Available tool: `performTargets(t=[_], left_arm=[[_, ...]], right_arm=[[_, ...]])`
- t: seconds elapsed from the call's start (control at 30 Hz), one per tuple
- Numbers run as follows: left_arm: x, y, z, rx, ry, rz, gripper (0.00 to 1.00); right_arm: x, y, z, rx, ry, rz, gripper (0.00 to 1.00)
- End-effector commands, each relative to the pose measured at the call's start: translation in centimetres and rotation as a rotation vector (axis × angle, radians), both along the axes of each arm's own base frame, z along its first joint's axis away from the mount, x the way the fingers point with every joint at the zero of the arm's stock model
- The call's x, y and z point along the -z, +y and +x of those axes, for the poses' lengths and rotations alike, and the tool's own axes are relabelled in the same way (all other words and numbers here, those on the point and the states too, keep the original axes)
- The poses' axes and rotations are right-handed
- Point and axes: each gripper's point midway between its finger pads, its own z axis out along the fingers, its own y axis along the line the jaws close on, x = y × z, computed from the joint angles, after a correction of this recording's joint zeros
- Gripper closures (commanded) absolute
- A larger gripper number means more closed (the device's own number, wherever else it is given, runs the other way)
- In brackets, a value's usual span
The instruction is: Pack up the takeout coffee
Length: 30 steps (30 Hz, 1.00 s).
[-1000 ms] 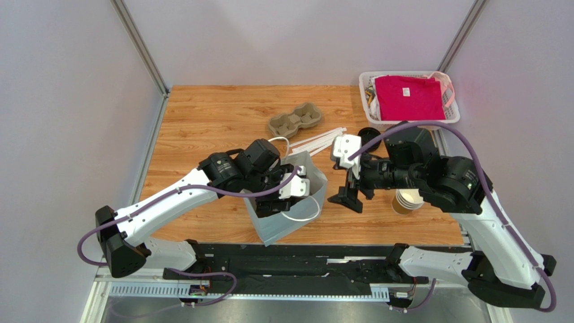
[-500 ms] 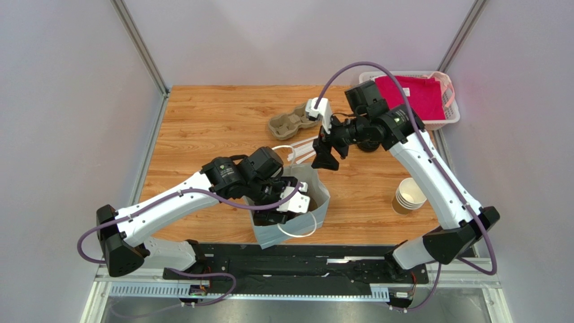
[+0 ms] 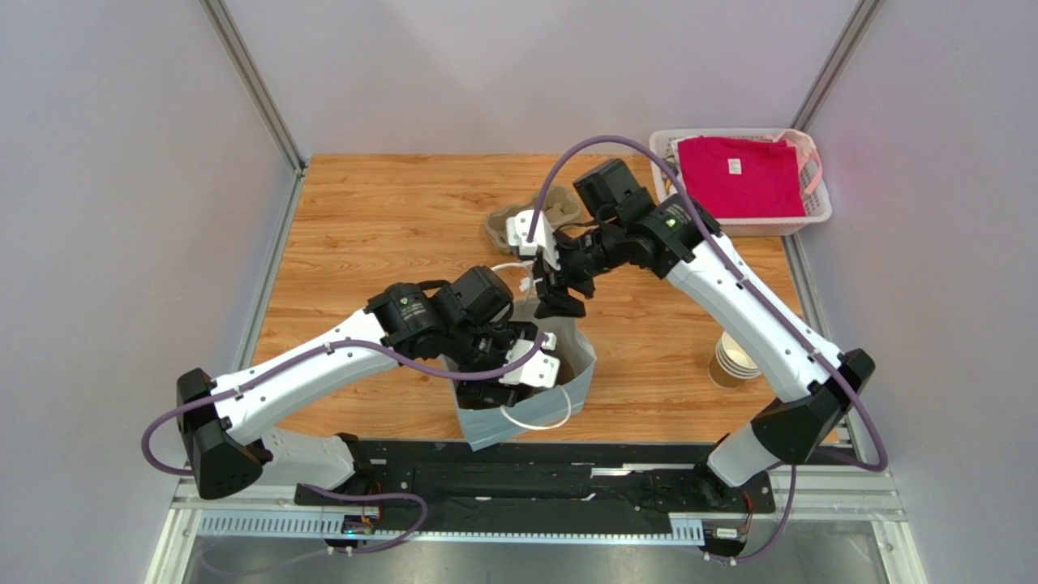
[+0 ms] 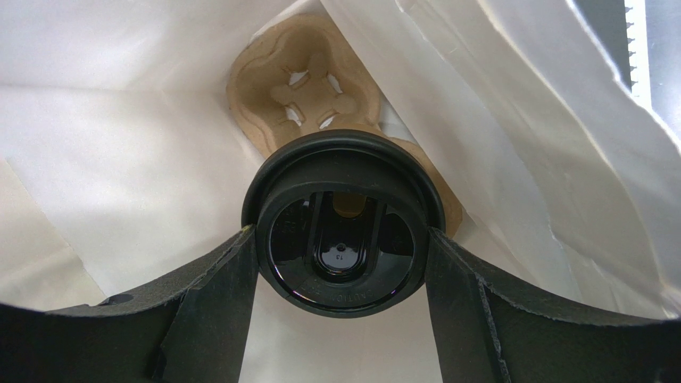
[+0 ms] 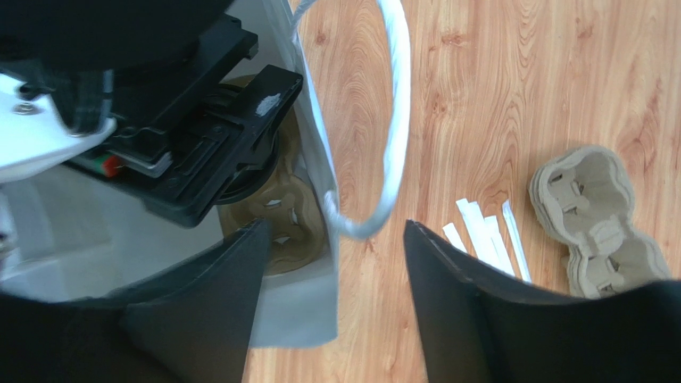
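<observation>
Left gripper point(image 3: 533, 363) is down inside the open white paper bag point(image 3: 582, 365), which stands at the near middle of the surface point(image 3: 378, 219). It is clamped on the takeout coffee point(image 4: 342, 239). In the left wrist view, both fingers point(image 4: 224, 295) press the black lid's rim, one on each side, with the lid facing the camera.

The coffee is inside the bag, over a brown pulp carrier point(image 4: 300, 88) lying on the bag floor. Can't tell whether the cup is seated in a carrier slot or hanging just above it, because the lid hides the contact.

Right gripper point(image 5: 336, 231) hovers at the far rim of the bag with its jaws wide, holding nothing. The white loop handle point(image 5: 393, 120) arcs between the two fingers point(image 5: 471, 311), and no contact is visible.

Also on the surface:
- A second, empty carrier point(image 5: 599, 219) sits far of the bag.
- A few white sticks point(image 5: 487, 239) lie just beside that carrier.
- A stack of lidless brown cups point(image 3: 731, 361) sits at the right, well apart from the bag.
- A white basket point(image 3: 668, 158) holding a pink cloth point(image 3: 741, 177) sits at the far right corner.
</observation>
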Motion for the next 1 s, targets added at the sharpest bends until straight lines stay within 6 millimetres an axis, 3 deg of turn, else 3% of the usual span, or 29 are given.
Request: performTargets(t=[0.0,0.03,0.07,0.13,0.2,0.27,0.3,0.47,0.63,0.97], left_arm=[[-0.5,-0.4,0.6,-0.019,-0.027,-0.014,1.00],[-0.5,-0.3,0.8,-0.039,-0.035,-0.010,1.00],[-0.6,-0.1,1.4,-0.069,-0.060,-0.005,1.00],[-0.9,0.2,2.0,-0.142,-0.077,-0.019,1.00],[-1.6,0.6,3.0,-0.214,-0.127,-0.048,1.00],[-2.4,0.8,4.2,-0.309,-0.170,-0.079,1.00],[-2.8,1.1,4.4,-0.334,-0.185,-0.095,1.00],[-4.4,1.8,6.0,-0.458,-0.255,-0.156,1.00],[-3.5,2.6,6.1,-0.460,-0.289,-0.146,1.00],[-1.7,4.4,5.9,-0.376,-0.425,-0.106,1.00]], right_arm=[[0.9,1.8,1.4,-0.027,-0.030,0.000,0.59],[1.0,1.8,1.6,-0.015,-0.028,-0.006,0.68],[0.7,1.9,2.0,0.018,-0.026,-0.007,0.87],[0.0,1.7,2.5,0.077,-0.026,0.000,1.00],[-1.2,1.5,2.3,0.130,-0.012,0.033,1.00],[-1.1,1.4,2.1,0.150,-0.008,0.052,1.00],[-2.2,1.0,1.6,0.175,-0.010,0.086,1.00],[-3.3,0.5,1.0,0.229,-0.022,0.155,1.00],[-2.8,-0.1,-0.2,0.248,-0.015,0.158,1.00],[-1.9,1.0,-4.4,0.234,-0.122,0.109,1.00]])
